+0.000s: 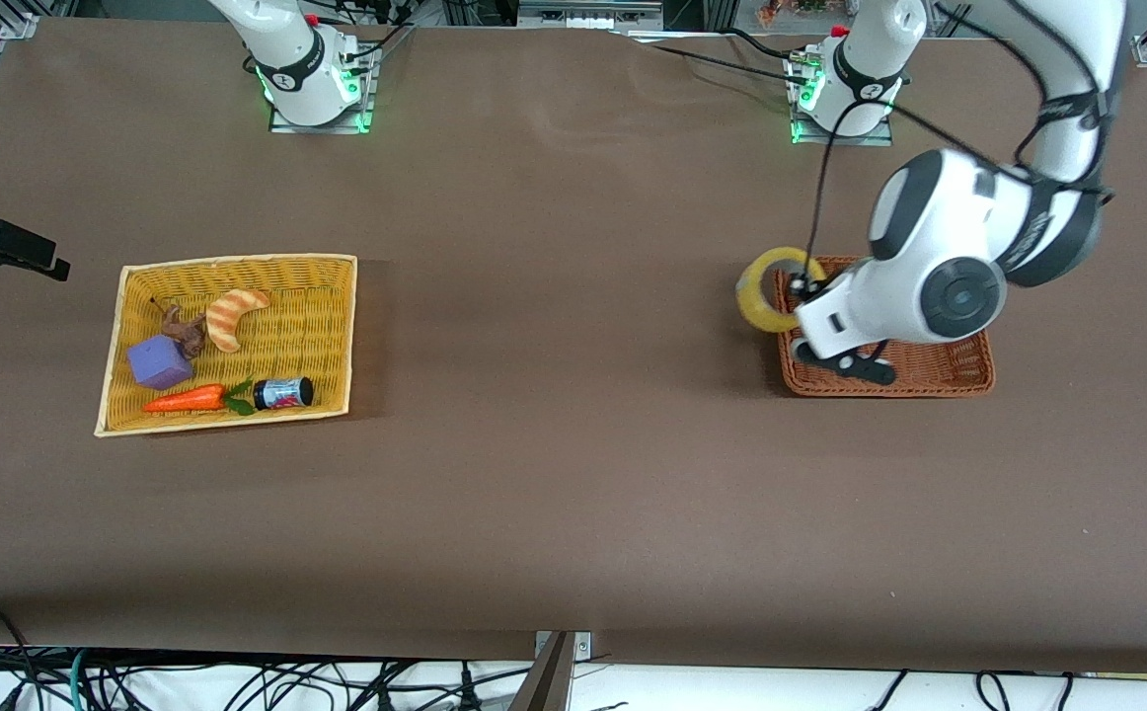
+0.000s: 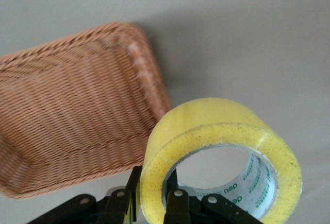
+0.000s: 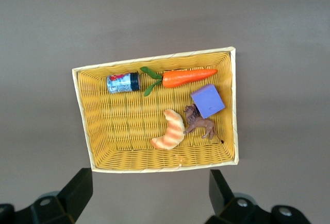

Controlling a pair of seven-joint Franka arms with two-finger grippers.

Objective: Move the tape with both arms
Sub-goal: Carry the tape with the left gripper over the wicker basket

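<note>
The tape (image 1: pixel 761 296), a yellowish translucent roll with a grey-white core, hangs in the air over the edge of the brown wicker basket (image 1: pixel 929 380) on the side toward the right arm's end. My left gripper (image 1: pixel 799 288) is shut on the roll's wall, one finger inside the ring and one outside. The left wrist view shows the tape (image 2: pixel 206 116) pinched in the left gripper (image 2: pixel 154 183), above the brown basket (image 2: pixel 67 116). My right gripper (image 3: pixel 149 183) is open and empty, high over the yellow basket (image 3: pixel 154 59); its fingers show at the left edge of the front view.
The yellow basket (image 1: pixel 238 263) at the right arm's end holds a striped croissant toy (image 1: pixel 233 316), a purple block (image 1: pixel 159 360), a carrot (image 1: pixel 189 398), a small dark jar (image 1: pixel 282 393) and a brown toy animal (image 1: pixel 184 331). My right gripper (image 1: pixel 1 247) juts in at that table end.
</note>
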